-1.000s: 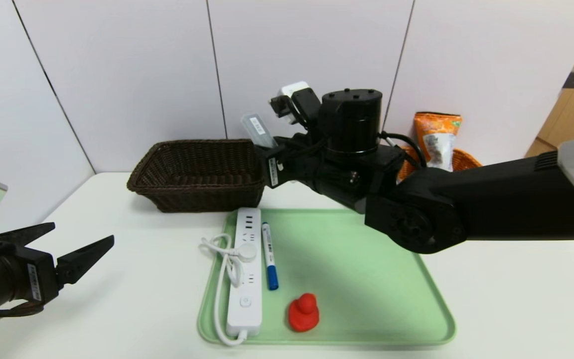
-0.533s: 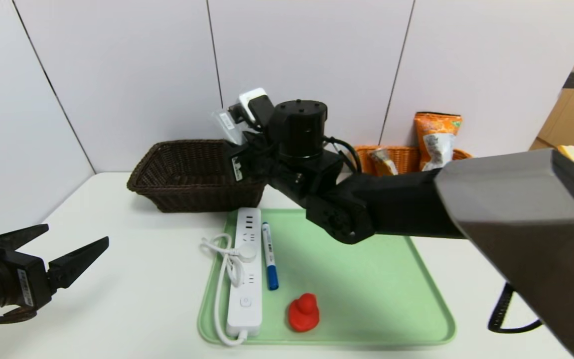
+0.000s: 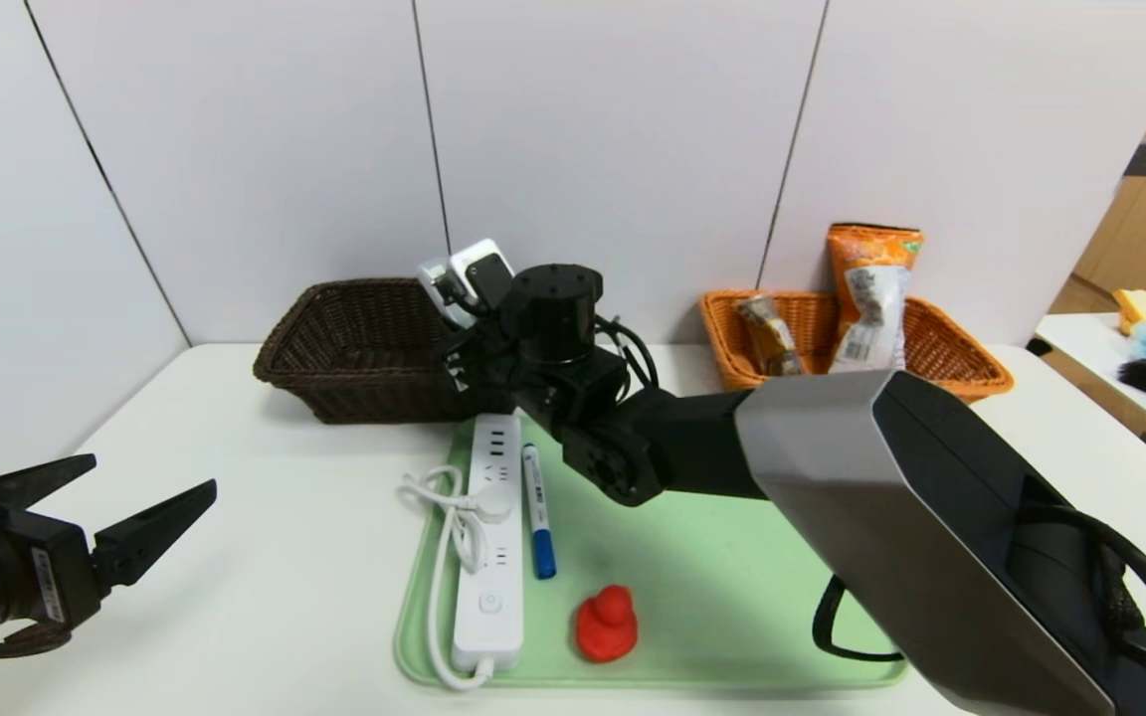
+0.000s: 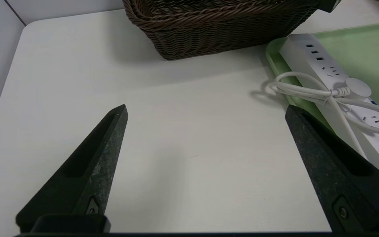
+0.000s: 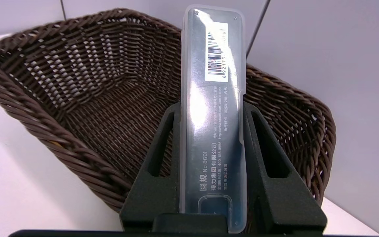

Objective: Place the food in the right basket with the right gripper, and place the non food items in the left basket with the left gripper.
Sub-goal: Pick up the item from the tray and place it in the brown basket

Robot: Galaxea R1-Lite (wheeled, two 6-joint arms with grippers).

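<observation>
My right gripper (image 5: 211,107) is shut on a clear plastic case with a barcode label (image 5: 212,98) and holds it above the near right rim of the dark brown wicker basket (image 5: 77,98). In the head view that gripper (image 3: 456,338) is at the basket's (image 3: 374,348) right end. My left gripper (image 3: 150,475) is open and empty over bare table at the front left, also in its wrist view (image 4: 206,110). A white power strip (image 3: 488,557), a blue-capped pen (image 3: 537,512) and a red duck toy (image 3: 606,625) lie on the green tray (image 3: 732,557).
The orange basket (image 3: 941,348) at the back right holds an orange snack bag (image 3: 871,283) and a small packet (image 3: 767,333). The right arm reaches across the tray's back. The power strip's cord (image 4: 308,90) hangs over the tray's left edge.
My right arm has swung left and farther out, carrying the clear case from above the tray's back edge to the dark basket's right end. The left gripper barely moved.
</observation>
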